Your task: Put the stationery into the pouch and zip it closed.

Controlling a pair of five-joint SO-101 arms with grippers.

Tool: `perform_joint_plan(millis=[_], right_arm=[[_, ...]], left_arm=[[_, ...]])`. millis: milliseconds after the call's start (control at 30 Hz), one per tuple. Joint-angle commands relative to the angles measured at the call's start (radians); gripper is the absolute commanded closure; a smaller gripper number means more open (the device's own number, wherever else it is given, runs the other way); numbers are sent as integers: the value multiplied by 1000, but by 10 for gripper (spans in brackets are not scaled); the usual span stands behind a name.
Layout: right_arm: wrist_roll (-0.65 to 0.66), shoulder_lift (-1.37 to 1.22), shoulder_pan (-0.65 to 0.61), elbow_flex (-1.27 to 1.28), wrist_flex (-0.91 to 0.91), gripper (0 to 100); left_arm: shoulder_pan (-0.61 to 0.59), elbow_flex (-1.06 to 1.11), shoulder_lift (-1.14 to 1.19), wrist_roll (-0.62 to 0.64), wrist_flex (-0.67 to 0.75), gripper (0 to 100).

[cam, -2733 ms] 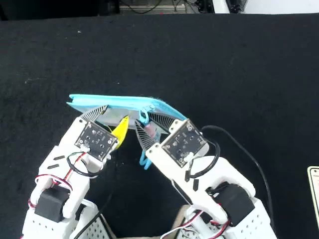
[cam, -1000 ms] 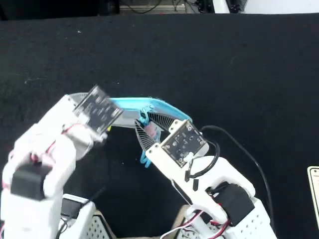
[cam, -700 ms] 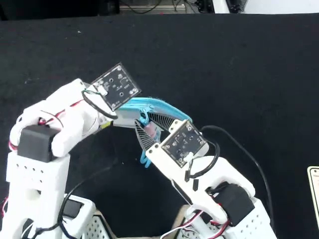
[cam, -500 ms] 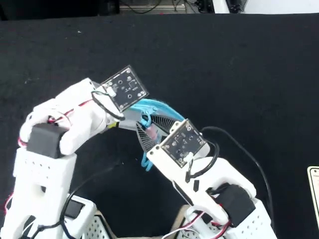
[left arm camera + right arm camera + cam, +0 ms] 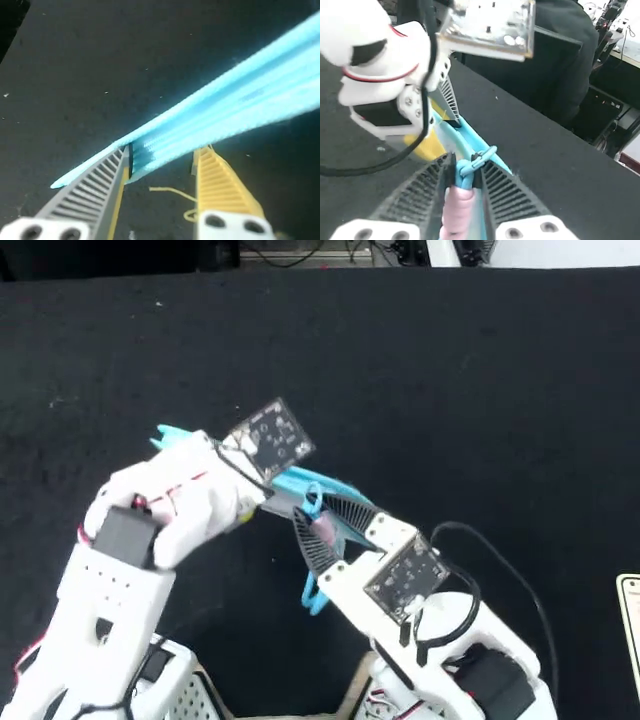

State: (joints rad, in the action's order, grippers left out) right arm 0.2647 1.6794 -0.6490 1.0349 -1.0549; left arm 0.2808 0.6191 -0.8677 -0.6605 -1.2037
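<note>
**Worktop** (image 5: 480, 390): covered in black cloth. Cables (image 5: 290, 252) are seen beyond the far edge. A pale card (image 5: 630, 625) is cut off at the right border.

**Pouch** (image 5: 325, 485): blue, placed near the front middle between the two arms and largely covered by the left arm (image 5: 170, 510).

**Left fingers** (image 5: 220, 185): held apart, with the pouch rim laid across their tips. A grip on the rim cannot be confirmed.

**Right fingers** (image 5: 502, 195): closed on the blue zip loop (image 5: 476, 159). A pink piece (image 5: 457, 207) is wedged between them; what it is cannot be made out.

**Room:** a person in dark clothing is seated behind the worktop.
</note>
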Motion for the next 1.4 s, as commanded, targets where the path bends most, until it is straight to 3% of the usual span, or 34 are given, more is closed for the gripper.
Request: perform_joint_plan(millis=[0,233,467,700,867,1100,1367], right_arm=[[46,47,-8,25,3,988],[77,119,0,90,-48,988],[80,122,149,99,-52,988],[78,127,153,160,-60,988],[78,131,153,205,-60,988],[75,133,153,206,-60,988],[71,133,149,205,-54,988]], left_arm=[[67,133,-178,58,6,798],[65,366,-468,68,2,798],[82,394,-509,68,-92,795],[243,400,-509,132,-109,794],[254,406,-508,132,-18,794],[251,536,-496,132,241,794],[249,579,-292,133,456,795]])
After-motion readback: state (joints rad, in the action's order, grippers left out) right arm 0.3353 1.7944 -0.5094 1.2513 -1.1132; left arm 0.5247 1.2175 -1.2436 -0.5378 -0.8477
